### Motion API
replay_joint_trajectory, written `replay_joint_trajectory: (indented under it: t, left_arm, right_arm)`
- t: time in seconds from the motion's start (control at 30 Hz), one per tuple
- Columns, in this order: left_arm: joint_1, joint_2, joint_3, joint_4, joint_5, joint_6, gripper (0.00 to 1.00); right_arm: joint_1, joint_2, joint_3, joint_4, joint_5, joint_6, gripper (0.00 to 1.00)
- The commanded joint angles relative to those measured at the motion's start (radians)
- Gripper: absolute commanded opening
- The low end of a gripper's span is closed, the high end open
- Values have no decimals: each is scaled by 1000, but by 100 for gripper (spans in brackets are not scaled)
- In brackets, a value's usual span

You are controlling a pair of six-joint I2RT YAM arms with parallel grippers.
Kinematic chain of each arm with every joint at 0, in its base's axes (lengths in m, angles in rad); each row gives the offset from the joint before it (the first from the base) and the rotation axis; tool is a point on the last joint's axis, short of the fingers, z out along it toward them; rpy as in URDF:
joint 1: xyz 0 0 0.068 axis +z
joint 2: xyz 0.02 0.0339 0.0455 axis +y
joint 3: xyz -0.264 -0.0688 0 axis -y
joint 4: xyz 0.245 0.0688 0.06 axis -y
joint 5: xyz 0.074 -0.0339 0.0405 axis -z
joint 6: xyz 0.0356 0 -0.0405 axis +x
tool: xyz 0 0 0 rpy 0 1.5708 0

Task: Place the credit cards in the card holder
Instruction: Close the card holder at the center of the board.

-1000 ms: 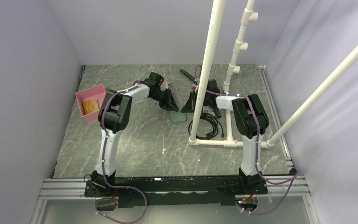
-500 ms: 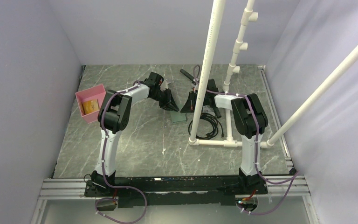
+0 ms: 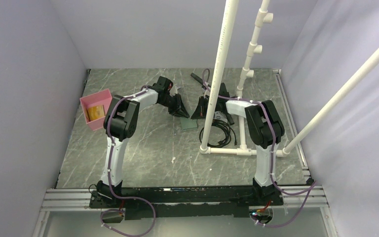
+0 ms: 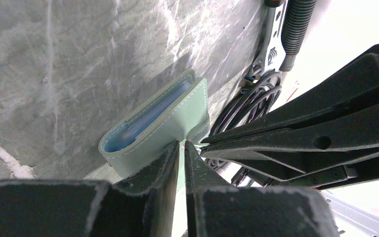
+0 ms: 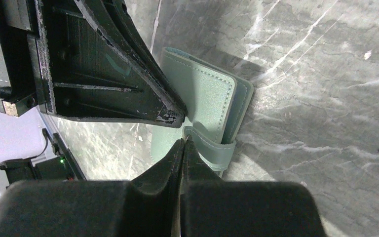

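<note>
Marble table [image 3: 143, 148]: your left gripper [image 4: 180, 148] pinched the card holder [image 4: 177, 111], right gripper [image 5: 183, 143] closed at its tab [image 5: 212, 148]; likely opening step, next needed gentle spreading.

Marbled grey table [image 3: 143, 148]: pink tray [image 3: 98, 123] far left, card holder [image 3: 188, 124] centre, black cable [image 3: 217, 133] coiled alongside.
</note>
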Motion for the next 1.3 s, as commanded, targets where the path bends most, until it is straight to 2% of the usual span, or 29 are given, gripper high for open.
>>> replay_joint_trajectory:
  t: [0.0, 0.5, 0.97, 1.27]
  left_arm:
    - [-4, 6, -19, -32, -62, 19, 17]
    - [-2, 3, -26, -26, -61, 17, 17]
    - [-2, 6, -20, -24, -56, 15, 17]
    - [-2, 5, -23, -24, -56, 16, 17]
  right_arm:
    - [0, -51, -33, 14, 81, 1, 0]
    - [-12, -84, -65, 73, 68, 24, 0]
    - [32, -71, -9, -30, 150, -44, 0]
    - [41, -49, 2, 9, 79, -26, 0]
